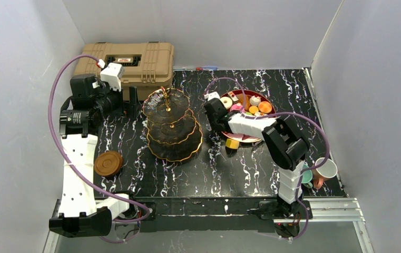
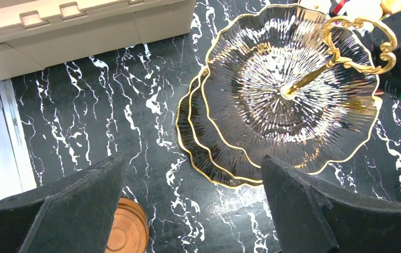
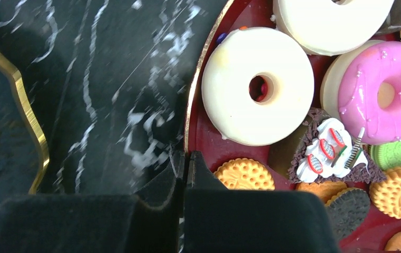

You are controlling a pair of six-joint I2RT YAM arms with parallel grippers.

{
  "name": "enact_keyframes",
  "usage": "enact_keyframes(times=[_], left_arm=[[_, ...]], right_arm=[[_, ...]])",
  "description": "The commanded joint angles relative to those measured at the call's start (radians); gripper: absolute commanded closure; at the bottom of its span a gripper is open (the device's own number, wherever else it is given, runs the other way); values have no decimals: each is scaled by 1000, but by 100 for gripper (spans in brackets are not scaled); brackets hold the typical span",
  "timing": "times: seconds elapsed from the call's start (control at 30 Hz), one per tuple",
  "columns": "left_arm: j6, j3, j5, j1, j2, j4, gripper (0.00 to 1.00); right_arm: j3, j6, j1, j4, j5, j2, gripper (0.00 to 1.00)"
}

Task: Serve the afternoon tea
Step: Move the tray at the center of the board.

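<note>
The dark three-tier stand (image 1: 172, 124) with gold rims stands mid-table and carries nothing; from the left wrist it shows as (image 2: 287, 89). Toy sweets fill a red plate (image 1: 248, 140) to its right: a white donut (image 3: 258, 87), a pink donut (image 3: 380, 92), a biscuit (image 3: 244, 175) and a cake slice (image 3: 327, 153). My right gripper (image 3: 186, 158) is shut on the gold left rim of that red plate (image 3: 203, 142). A yellow sweet (image 1: 232, 144) lies on the table beside the plate. My left gripper (image 2: 193, 211) hangs open left of the stand, holding nothing.
A stack of brown saucers (image 1: 108, 163) sits at the near left, also under my left fingers (image 2: 127, 232). A white cup (image 1: 324, 168) and a teal cup (image 1: 307, 175) stand at the near right edge. The tan case (image 1: 135, 62) fills the far left corner.
</note>
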Motion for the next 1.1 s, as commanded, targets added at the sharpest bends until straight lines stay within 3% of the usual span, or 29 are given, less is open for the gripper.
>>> enact_keyframes(times=[0.0, 0.37, 0.57, 0.63, 0.73, 0.8, 0.97, 1.07], left_arm=[[8, -4, 31, 5, -33, -18, 2], [13, 0, 50, 6, -46, -34, 2], [12, 6, 62, 6, -45, -40, 2], [11, 8, 69, 6, -43, -46, 2], [8, 11, 77, 5, -41, -55, 2], [7, 13, 81, 5, -42, -57, 2], [1, 21, 89, 6, -41, -63, 2], [5, 33, 91, 5, -41, -74, 2]], right_arm=[[-54, 163, 96, 0, 10, -84, 99], [-57, 333, 298, -25, 190, -119, 99], [-31, 357, 322, -66, 250, -126, 97], [-17, 343, 320, -86, 265, -139, 85], [-10, 332, 305, -103, 246, -180, 47], [-11, 332, 291, -108, 217, -212, 31], [4, 334, 245, -181, 181, -293, 4], [7, 362, 199, -302, 199, -371, 2]])
